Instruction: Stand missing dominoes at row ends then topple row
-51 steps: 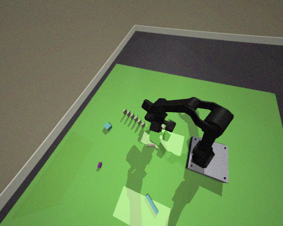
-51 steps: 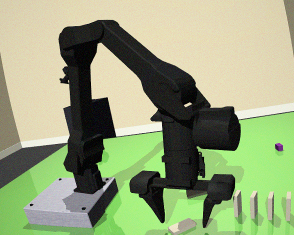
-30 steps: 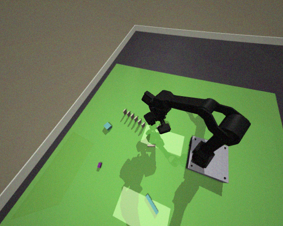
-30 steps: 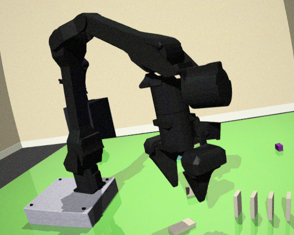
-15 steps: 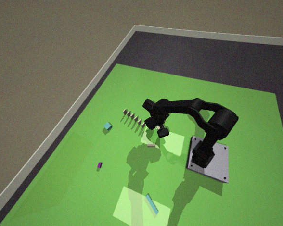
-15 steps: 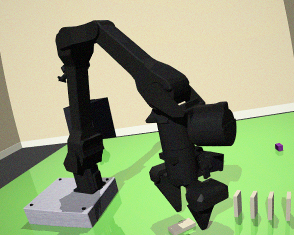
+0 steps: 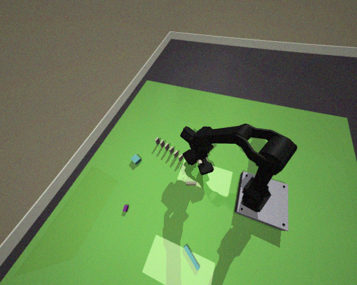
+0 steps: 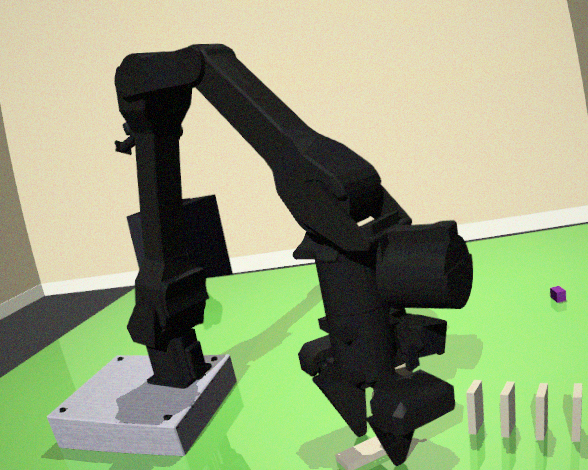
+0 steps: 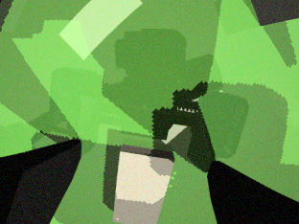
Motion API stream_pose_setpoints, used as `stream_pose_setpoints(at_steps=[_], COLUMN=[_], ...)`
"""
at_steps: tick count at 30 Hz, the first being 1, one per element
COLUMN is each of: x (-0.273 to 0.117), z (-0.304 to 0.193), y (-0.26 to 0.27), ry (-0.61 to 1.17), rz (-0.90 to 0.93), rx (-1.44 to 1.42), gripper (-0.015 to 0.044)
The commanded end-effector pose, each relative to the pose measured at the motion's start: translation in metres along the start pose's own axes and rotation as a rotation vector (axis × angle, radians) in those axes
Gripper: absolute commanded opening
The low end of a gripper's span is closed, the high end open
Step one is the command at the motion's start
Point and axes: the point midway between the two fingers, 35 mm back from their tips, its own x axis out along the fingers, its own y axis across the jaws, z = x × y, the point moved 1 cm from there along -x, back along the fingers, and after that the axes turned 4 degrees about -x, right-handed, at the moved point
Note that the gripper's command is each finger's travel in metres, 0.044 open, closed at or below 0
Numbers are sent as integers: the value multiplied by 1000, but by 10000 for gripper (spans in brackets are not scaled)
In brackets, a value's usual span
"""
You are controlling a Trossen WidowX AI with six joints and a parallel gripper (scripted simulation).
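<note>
Here, gripper [image 7: 199, 163] [image 8: 380, 447] [image 9: 146, 161] low, fingers apart (nothing clamped), flat domino [image 7: 200, 161] [image 8: 361, 455] [image 9: 144, 179] between.

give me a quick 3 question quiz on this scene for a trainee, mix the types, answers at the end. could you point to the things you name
1. True or false: the gripper [image 7: 202, 165] [image 8: 382, 449] [image 9: 146, 161] is shut on a domino.
2. Multiple choice: which loose object stands nearest the row of standing dominoes [image 7: 171, 150] [image 8: 507, 409]?
a) the purple block [image 7: 125, 208] [image 8: 557, 293]
b) the blue cube [image 7: 136, 159]
c) the long blue bar [image 7: 191, 256]
3. Fill in the blank: the domino between the fingers in the wrist view [image 9: 144, 177] is lying ____, not standing.

Key: 1 false; 2 b; 3 flat
</note>
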Motion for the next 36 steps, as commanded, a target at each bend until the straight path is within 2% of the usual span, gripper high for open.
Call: stream_pose_setpoints(at_steps=[1,7,18,31,36], x=[1,1,-6,-152,-159], z=[0,0,0,0,-2], y=[1,1,1,0,-2], ry=[-3,-3,-3,-3,-1], rz=[2,2,2,2,2], rx=[4,4,4,4,17], gripper=[256,107,107,107,107])
